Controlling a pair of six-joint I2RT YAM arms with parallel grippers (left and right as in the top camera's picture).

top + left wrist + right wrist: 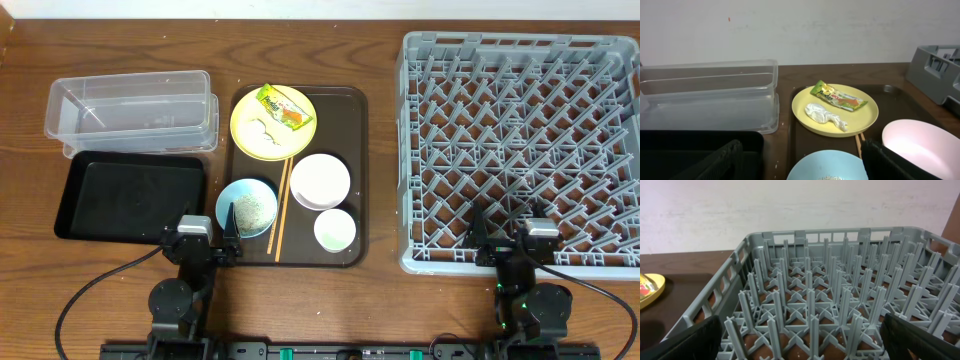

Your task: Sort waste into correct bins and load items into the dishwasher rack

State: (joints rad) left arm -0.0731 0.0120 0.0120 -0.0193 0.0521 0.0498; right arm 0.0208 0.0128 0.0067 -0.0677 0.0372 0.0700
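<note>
You get 3 views. Overhead looks straight down on the whole table (383, 150). Your left wrist camera sits low and close, facing across the yellow plate (860, 117) to the wall (790, 30). Your right wrist camera faces the rack (830, 305) close up. The 2 wrist views share that plate's edge.

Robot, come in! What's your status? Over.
Left gripper open, empty. Right gripper open, at rack front edge. Wrapper lies on yellow plate, not yet binned. Nothing in the way.
</note>
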